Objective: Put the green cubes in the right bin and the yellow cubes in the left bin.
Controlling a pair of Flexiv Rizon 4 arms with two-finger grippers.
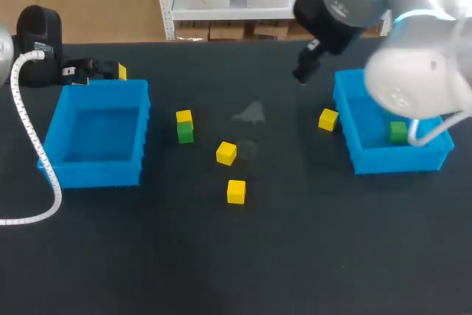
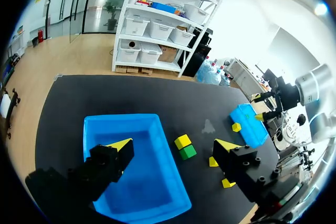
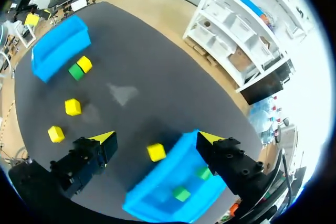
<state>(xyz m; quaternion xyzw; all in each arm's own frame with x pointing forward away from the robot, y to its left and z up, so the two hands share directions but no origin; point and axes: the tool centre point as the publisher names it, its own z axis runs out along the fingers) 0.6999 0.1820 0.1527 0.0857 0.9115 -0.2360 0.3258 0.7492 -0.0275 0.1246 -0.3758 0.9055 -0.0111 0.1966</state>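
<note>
My right gripper is open and empty, above the table just beside the right blue bin. That bin holds two green cubes; the head view shows only one. A yellow cube lies on the table against the bin's left wall. Mid-table, a green cube touches a yellow one, and two more yellow cubes lie nearby. My left gripper hangs open and empty over the back edge of the empty left bin.
A white ribbed cable runs from my left arm down past the left bin's outer side. My right arm's bulky white wrist hangs over the right bin's far half. A pale smudge marks the black tabletop.
</note>
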